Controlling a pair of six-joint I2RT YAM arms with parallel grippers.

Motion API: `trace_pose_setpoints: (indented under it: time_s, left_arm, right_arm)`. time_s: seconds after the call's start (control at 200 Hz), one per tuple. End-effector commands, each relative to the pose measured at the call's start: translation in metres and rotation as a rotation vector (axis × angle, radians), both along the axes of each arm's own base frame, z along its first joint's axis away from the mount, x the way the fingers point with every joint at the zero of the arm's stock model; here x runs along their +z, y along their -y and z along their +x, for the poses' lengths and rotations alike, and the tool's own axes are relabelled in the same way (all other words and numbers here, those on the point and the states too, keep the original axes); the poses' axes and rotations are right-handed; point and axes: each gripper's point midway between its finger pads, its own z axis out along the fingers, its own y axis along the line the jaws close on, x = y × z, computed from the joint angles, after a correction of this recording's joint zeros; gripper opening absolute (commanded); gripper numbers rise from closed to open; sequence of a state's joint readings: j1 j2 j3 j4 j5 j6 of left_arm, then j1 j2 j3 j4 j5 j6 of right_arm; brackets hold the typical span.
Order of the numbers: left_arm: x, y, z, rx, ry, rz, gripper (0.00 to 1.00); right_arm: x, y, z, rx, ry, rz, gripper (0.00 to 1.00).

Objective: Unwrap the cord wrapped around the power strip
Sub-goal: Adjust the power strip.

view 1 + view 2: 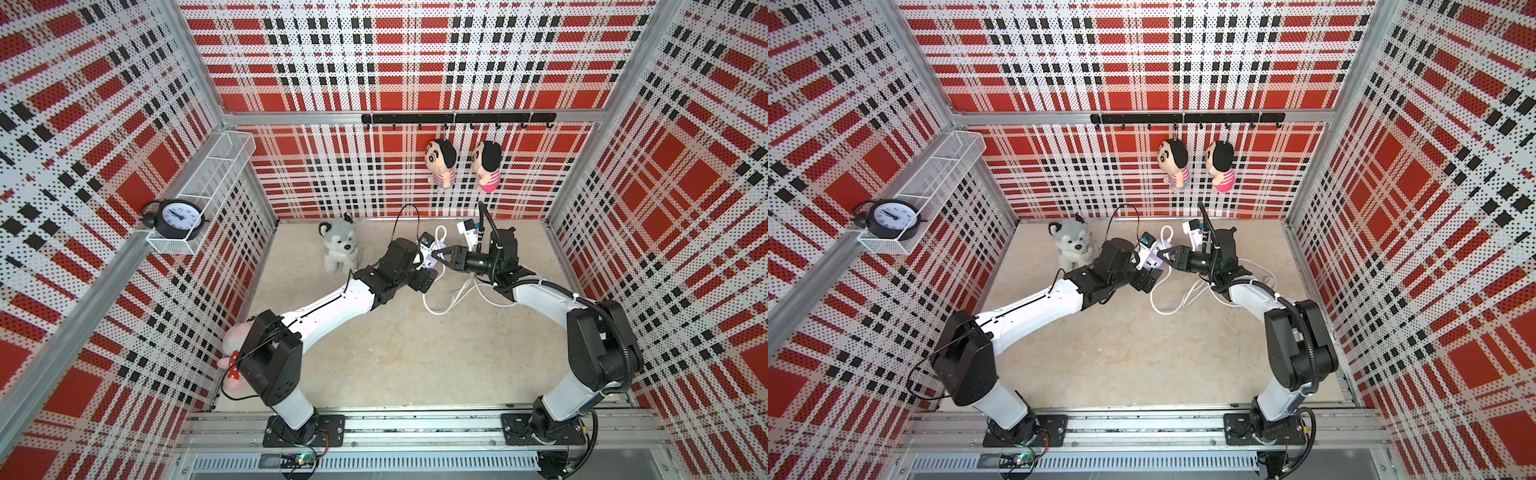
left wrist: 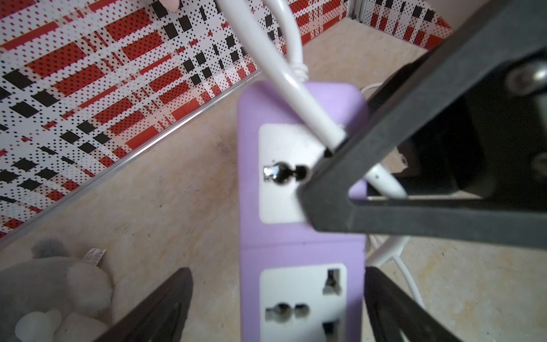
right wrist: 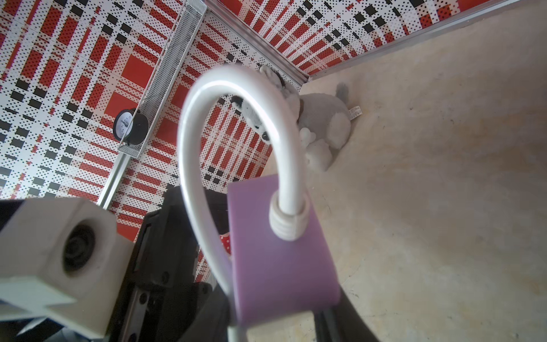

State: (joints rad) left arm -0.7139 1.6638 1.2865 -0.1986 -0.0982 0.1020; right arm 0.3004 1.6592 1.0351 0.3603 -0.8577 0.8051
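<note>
Only left wrist view, power strip [image 2: 302, 245] sockets, right wrist view, cord [image 3: 191, 142] loop

cord [image 3: 189, 148] looping off the power strip [image 3: 281, 266]
it arcs from the lavender end face and back along one side; plush husky [image 3: 325, 115] beyond.

The place is a robot test cell in a lab, not a lived-in room. Perforated wall panels [image 1: 415, 62] printed in red, black and white plaid close in three sides, held in a bare aluminium frame [image 1: 291, 118]. Two arms, the left arm [image 1: 328, 307] and the right arm [image 1: 548, 303], are bolted to a metal rail [image 1: 415, 432] at the front of a stone-look counter [image 1: 415, 353]. The furnishings read as staged props: an alarm clock [image 1: 178, 218] in a wire basket shelf [image 1: 216, 174], two dolls [image 1: 440, 162] on a hook rail [image 1: 457, 118], a plush husky [image 1: 338, 245].
</note>
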Motion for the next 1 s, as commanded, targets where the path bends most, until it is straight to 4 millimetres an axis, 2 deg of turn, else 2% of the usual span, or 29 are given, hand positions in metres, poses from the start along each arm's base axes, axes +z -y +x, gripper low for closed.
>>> trace_pose_setpoints:
  time_s: [0.0,0.085,0.125,0.165,0.25,0.321,0.361,0.451,0.661,0.802,0.992]
  left_arm:
    - [0.007,0.003,0.008,0.008,0.011,-0.007,0.76]
    - [0.007,0.002,0.011,0.009,0.007,-0.011,0.51]
    - [0.006,0.002,0.011,0.008,0.003,-0.009,0.40]
    - [0.006,0.001,0.012,0.011,0.001,-0.003,0.31]
    - [-0.001,-0.002,0.011,0.016,-0.021,0.018,0.13]
    - [-0.011,-0.009,0.012,0.029,-0.062,0.046,0.04]
    - [-0.018,-0.015,0.011,0.037,-0.092,0.068,0.00]
    - [-0.034,-0.028,0.008,0.051,-0.164,0.105,0.00]
    - [-0.077,-0.069,0.007,0.156,-0.346,0.197,0.00]
    - [-0.107,-0.087,0.000,0.198,-0.457,0.255,0.00]
    - [-0.118,-0.080,-0.009,0.145,-0.532,0.217,0.00]
  right_arm:
    - [0.023,-0.005,-0.008,0.032,0.062,0.040,0.00]
    - [0.022,-0.006,-0.008,0.040,0.062,0.034,0.00]
    - [0.021,-0.006,-0.008,0.044,0.062,0.029,0.03]
    - [0.019,-0.006,-0.007,0.043,0.060,0.016,0.13]
    - [0.014,-0.003,-0.004,0.032,0.057,-0.011,0.44]
    - [0.007,0.004,0.001,0.005,0.040,-0.044,0.60]
    - [0.003,0.009,0.004,-0.008,0.036,-0.073,0.63]
    - [-0.009,0.016,0.005,-0.019,0.023,-0.140,0.68]
    - [-0.037,0.035,0.008,-0.061,0.024,-0.370,0.65]
    - [-0.050,0.030,-0.008,-0.001,0.029,-0.421,0.57]
    - [-0.074,0.003,-0.036,0.108,0.032,-0.378,0.38]
